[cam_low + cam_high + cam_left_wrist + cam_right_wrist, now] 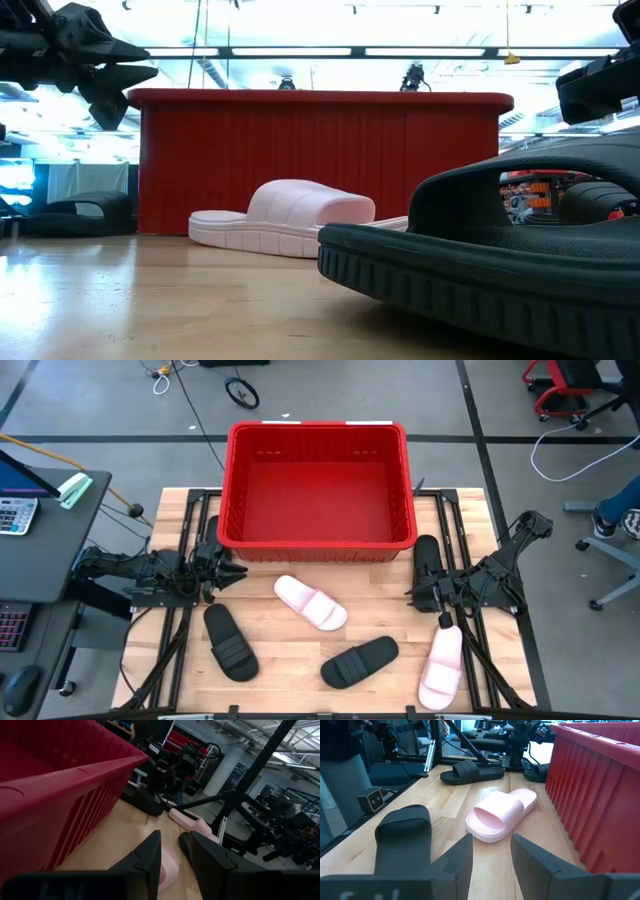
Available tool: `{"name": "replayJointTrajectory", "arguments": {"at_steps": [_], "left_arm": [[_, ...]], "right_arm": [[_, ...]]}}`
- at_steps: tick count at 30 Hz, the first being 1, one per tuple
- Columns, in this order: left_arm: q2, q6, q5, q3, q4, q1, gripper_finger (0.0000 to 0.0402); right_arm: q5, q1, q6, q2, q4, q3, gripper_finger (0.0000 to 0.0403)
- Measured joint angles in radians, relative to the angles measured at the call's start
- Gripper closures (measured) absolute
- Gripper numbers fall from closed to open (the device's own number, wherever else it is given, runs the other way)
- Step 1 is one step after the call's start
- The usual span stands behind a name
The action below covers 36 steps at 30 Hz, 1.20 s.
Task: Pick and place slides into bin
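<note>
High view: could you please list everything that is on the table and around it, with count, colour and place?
bin: one, red, at the far middle of the table, nothing inside it
black slides: four; two on the front half of the table, one beside each short side of the bin, the left one partly hidden by the arm
pink slides: two, pale pink; one in the middle in front of the bin, one at the front right corner
table: one, light wood, under everything
calculator: one, grey, on the dark desk at the left edge
left gripper: one, dark, open and empty, by the bin's front left corner
right gripper: one, dark, open and empty, by the bin's front right corner
</note>
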Motion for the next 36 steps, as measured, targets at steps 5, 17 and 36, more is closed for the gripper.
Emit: {"name": "replayJointTrajectory", "arguments": {"at_steps": [5,17,36], "left_arm": [[0.0,0.0,0.0,0.0,0.0,0.0,0.0294],[0.0,0.0,-0.001,0.0,0.004,0.0,0.0294],[0.0,-0.218,-0.04,0.029,0.304,0.002,0.0294]], "right_arm": [[0.0,0.0,0.0,0.0,0.0,0.0,0.0264],[0.0,0.0,0.0,0.0,0.0,0.0,0.0264],[0.129,-0.003,0.274,0.0,0.081,0.0,0.0264]]}}
